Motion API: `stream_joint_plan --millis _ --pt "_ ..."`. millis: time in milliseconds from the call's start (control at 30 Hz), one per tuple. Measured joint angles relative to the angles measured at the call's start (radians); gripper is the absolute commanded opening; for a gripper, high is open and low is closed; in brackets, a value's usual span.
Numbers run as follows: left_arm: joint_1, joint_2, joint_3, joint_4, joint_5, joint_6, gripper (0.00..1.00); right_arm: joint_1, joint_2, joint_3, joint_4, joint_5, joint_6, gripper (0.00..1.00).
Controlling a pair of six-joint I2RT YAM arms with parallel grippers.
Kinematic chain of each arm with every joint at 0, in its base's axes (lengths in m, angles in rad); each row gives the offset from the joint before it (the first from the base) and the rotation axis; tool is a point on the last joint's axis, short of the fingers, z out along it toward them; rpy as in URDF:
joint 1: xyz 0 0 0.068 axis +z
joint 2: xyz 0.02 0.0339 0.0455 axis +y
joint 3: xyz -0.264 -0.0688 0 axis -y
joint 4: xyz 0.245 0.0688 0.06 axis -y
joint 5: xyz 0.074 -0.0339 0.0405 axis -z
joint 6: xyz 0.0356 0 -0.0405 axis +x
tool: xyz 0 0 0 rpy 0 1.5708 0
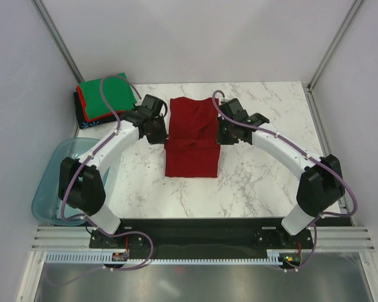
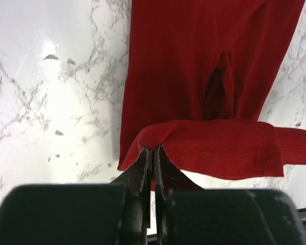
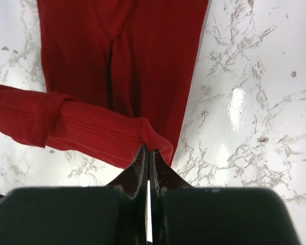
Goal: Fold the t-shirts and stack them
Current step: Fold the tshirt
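Mid-table, dark red shirt point(image 1: 191, 141) lies lengthwise on the marble table point(image 1: 258, 163). Left gripper point(image 2: 153, 149) is clamped on one corner of a lifted hem, right gripper point(image 3: 148, 150) clamped on the other. Green shirt point(image 1: 107, 95) tops a pile at the far-left corner. Teal tub point(image 1: 47, 195) sits near left.

Teal tub point(image 1: 44, 201) partly behind left arm point(image 1: 107, 148), black shirt point(image 1: 83, 119) — mostly buried
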Motion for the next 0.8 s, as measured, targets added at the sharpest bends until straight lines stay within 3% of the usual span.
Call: stream_joint_plan --millis 300,400,433,500,533,600,800 --pt "0.058 0.235 0.165 0.011 0.062 0.058 0.04 -0.064 0.203 0.109 0.015 -0.057 -0.05 0.0" --pt "0.075 0.308 0.218 0.011 0.089 0.071 0.1 -0.082 0.274 0.151 0.02 -0.081 -0.062 0.0" --pt "0.082 0.335 0.238 0.009 0.098 0.073 0.19 -0.087 0.298 0.168 0.017 -0.088 -0.064 0.01" --pt "0.093 0.385 0.281 0.004 0.113 0.081 0.35 -0.099 0.356 0.216 0.014 -0.108 -0.072 0.15" --pt "0.1 0.414 0.307 0.002 0.124 0.086 0.52 -0.105 0.387 0.246 0.013 -0.118 -0.076 0.37" --pt "0.118 0.481 0.39 -0.032 0.15 0.096 0.56 -0.119 0.448 0.321 -0.005 -0.132 -0.078 0.61" --pt "0.169 0.729 0.846 -0.19 0.207 0.103 0.59 -0.177 0.615 0.66 -0.084 -0.161 -0.098 0.66"
